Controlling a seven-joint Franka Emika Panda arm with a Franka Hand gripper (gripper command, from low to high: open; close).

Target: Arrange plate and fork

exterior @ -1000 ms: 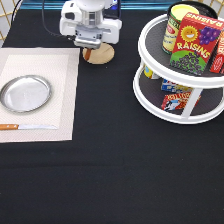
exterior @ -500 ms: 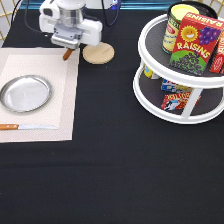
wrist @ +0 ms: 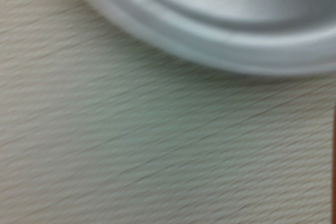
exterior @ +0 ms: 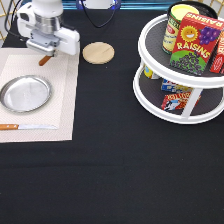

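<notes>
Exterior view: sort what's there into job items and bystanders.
Job:
- round shiny silver metal plate on the beige placemat
- fork, brown-orange wooden handle, in the gripper

Bystanders:
- round wooden coaster
- wooden-handled knife
- white two-tier turntable
- red raisins box

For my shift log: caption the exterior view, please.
Gripper carries the fork above the placemat, beyond the plate.

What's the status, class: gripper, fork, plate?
Gripper shut on fork, above the placemat. Plate on placemat. Nothing in the way.
</notes>
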